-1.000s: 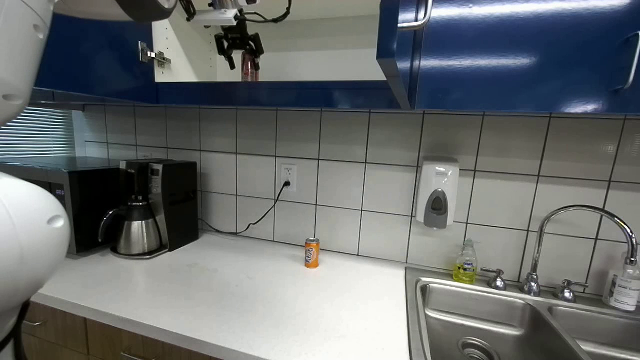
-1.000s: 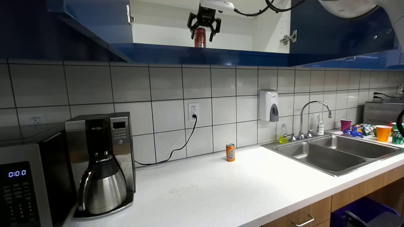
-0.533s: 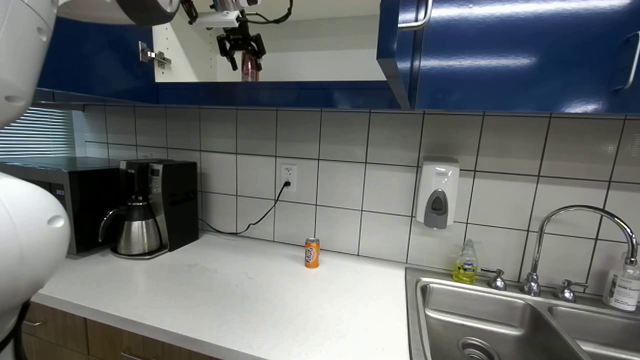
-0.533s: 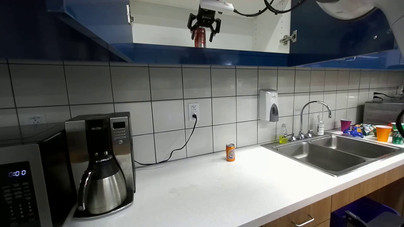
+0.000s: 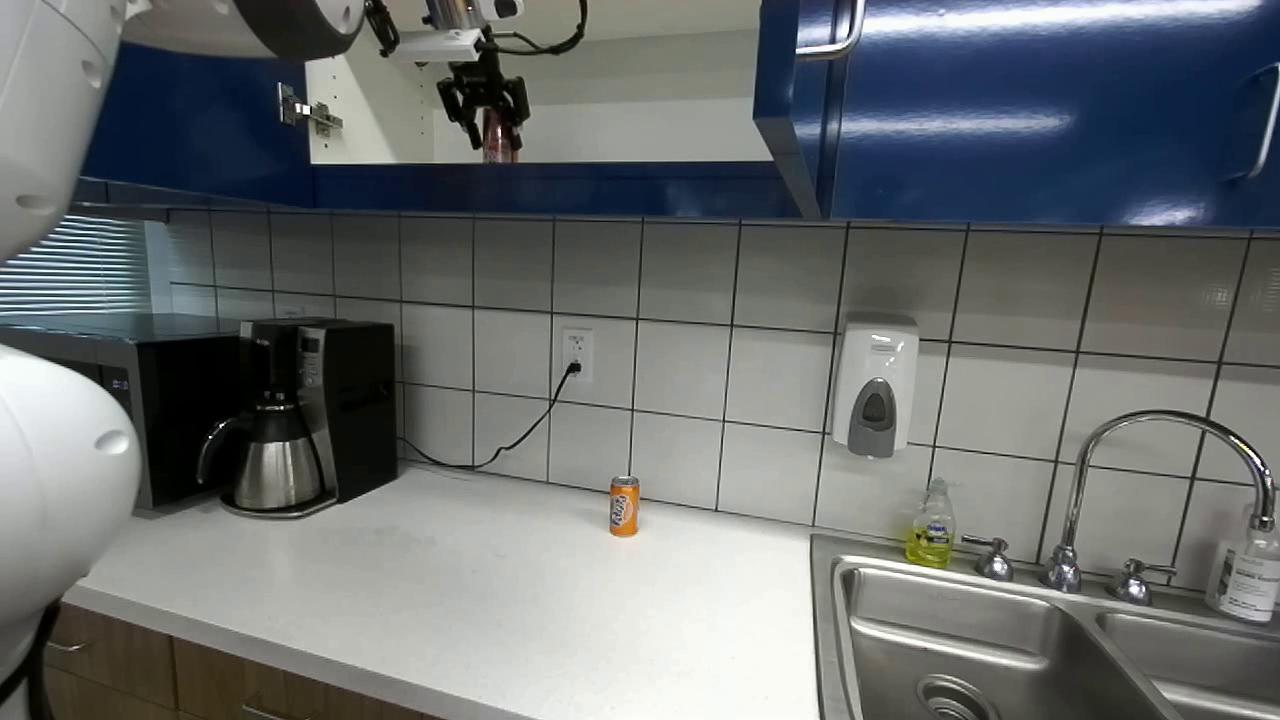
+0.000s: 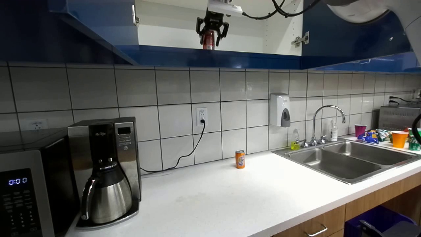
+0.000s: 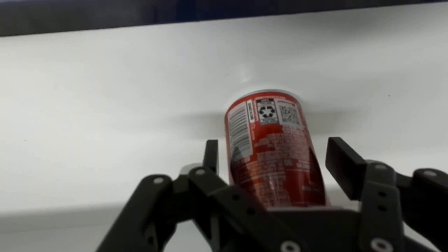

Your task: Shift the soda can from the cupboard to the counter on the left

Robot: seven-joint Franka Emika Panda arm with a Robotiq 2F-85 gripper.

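Note:
The red soda can stands upright on the white shelf inside the open cupboard. In both exterior views the can shows above the dark blue front edge, which hides its base. My gripper points down over the can, with one finger on each side. In the wrist view the gripper is open: a gap shows between each finger and the can. The can's top is hidden by the gripper's body there. The pale counter lies well below the cupboard.
An orange can stands on the counter near the tiled wall. A coffee maker and a microwave stand at one end, a steel sink at the other. Open blue doors flank the cupboard opening.
My gripper has lowered slightly around the can, and its fingers have come a little closer together. The can has not visibly moved.

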